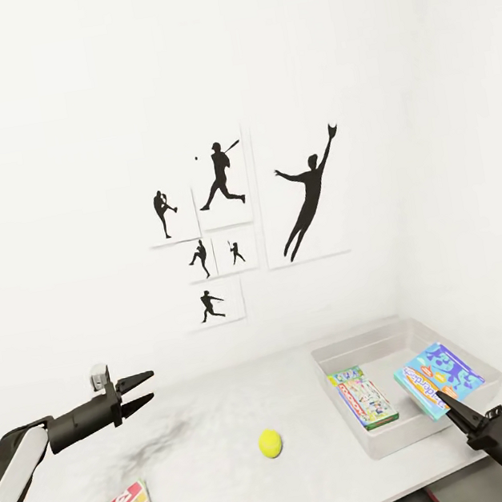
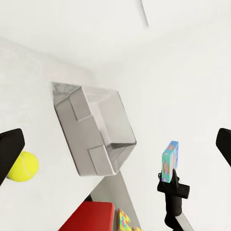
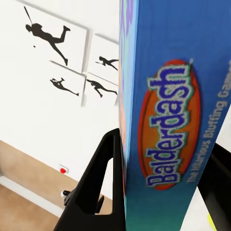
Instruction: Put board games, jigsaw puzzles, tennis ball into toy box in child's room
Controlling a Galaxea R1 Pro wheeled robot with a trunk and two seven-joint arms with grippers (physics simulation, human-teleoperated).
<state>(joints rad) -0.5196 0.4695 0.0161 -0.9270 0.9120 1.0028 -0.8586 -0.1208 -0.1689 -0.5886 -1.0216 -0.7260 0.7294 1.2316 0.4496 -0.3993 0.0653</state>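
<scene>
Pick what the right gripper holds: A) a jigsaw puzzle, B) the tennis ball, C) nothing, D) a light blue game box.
D: the right gripper has its jaws shut on the light blue game box, held over the toy box; the tennis ball lies on the table.
</scene>
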